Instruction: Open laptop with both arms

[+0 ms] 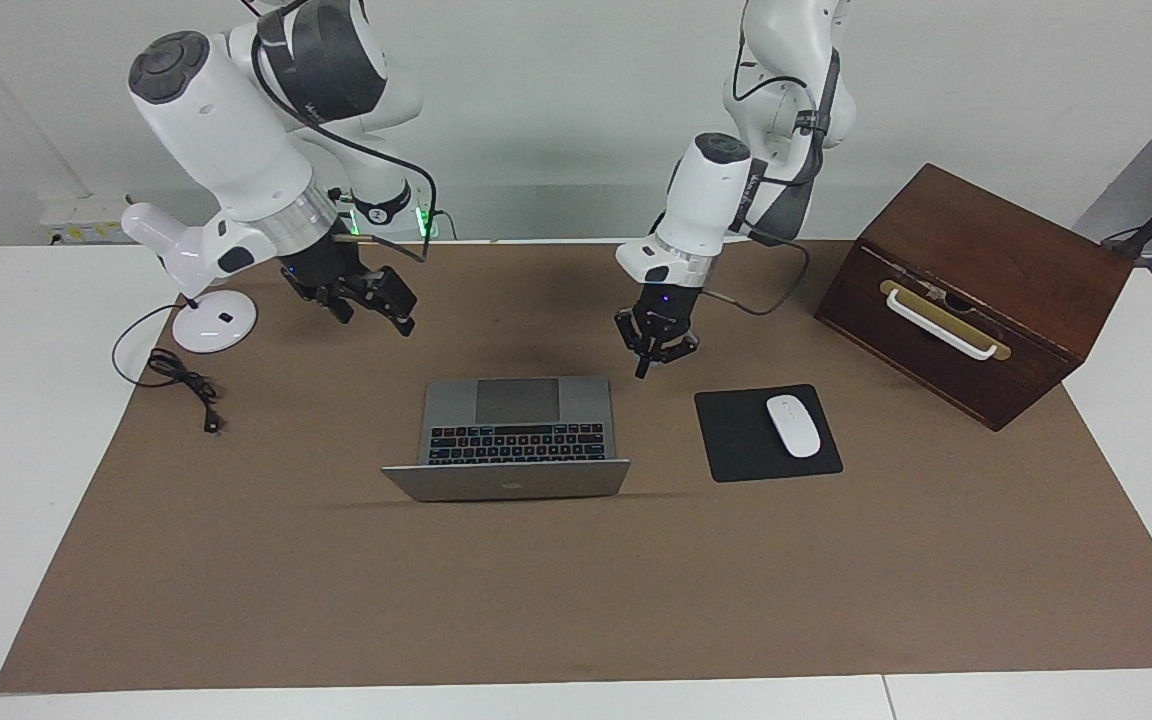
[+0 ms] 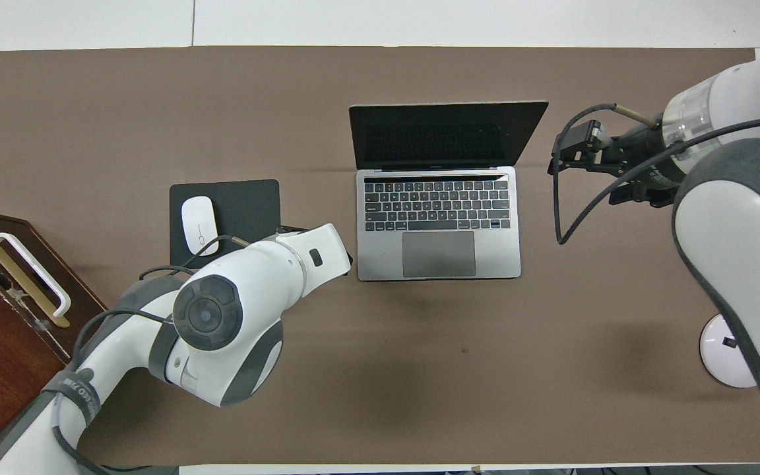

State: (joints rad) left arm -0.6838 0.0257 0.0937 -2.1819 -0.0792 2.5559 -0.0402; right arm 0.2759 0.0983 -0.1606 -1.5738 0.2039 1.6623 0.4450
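Note:
The silver-grey laptop [image 1: 521,430] [image 2: 439,218] stands open on the brown mat, with its black keyboard and grey trackpad showing and its dark screen tilted up away from the robots. My left gripper [image 1: 656,352] hangs closed and empty well above the mat, beside the laptop's front corner toward the left arm's end. In the overhead view it is hidden under its own wrist. My right gripper [image 1: 376,300] [image 2: 574,148] is open and empty, raised over the mat beside the laptop toward the right arm's end. Neither gripper touches the laptop.
A black mouse pad [image 1: 736,440] [image 2: 248,198] with a white mouse [image 1: 794,425] [image 2: 196,224] lies beside the laptop. A dark wooden box [image 1: 976,290] with a white handle stands at the left arm's end. A white lamp base [image 1: 214,322] and a black cable [image 1: 181,375] lie at the right arm's end.

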